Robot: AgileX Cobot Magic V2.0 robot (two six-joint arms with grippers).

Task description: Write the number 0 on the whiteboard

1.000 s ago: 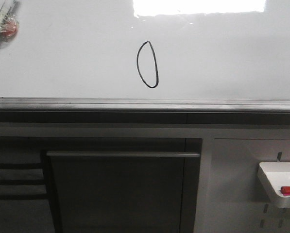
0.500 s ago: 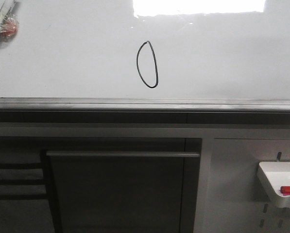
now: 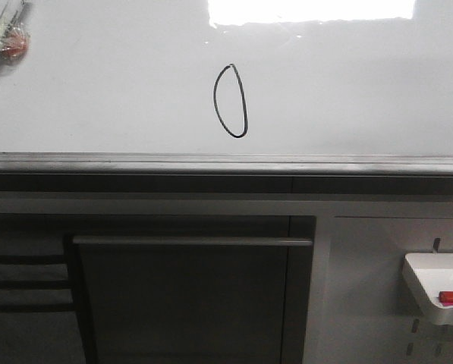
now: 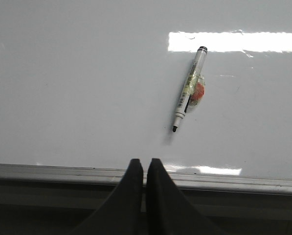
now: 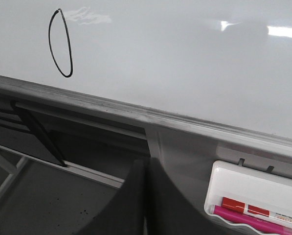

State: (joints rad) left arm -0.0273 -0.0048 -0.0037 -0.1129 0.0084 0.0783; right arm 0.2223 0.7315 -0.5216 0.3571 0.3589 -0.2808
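We see the number 0 (image 3: pixel 231 101) as a thin black oval, taller than wide and slightly pointed at its top, drawn on the whiteboard (image 3: pixel 347 83). It sits near the middle of the board's visible width, in its lower part, a little above the grey metal ledge (image 3: pixel 226 163) that runs along the board's lower edge. In the right wrist view the same oval (image 5: pixel 60 43) appears on the glossy panel (image 5: pixel 185 63), again just above the ledge (image 5: pixel 111 105).

A black-tipped marker (image 4: pixel 189 89) with a white barrel is stuck flat against the board (image 4: pixel 77 83), tip toward the ledge, with a small red-and-clear clip at its middle. In the front view it shows at the far upper left corner (image 3: pixel 0 42), well apart from the oval.

Below the ledge, at the right, a small white tray (image 5: pixel 256 193) is mounted on the panel. It holds a red marker (image 5: pixel 248 208) and a pink marker (image 5: pixel 256 223) lying side by side.

The left gripper (image 4: pixel 145 169) hangs near the ledge with its two dark fingers pressed together and nothing between them. The right gripper (image 5: pixel 146 169) likewise has its fingers closed against each other and empty, just beside the tray. Neither gripper appears in the front view.
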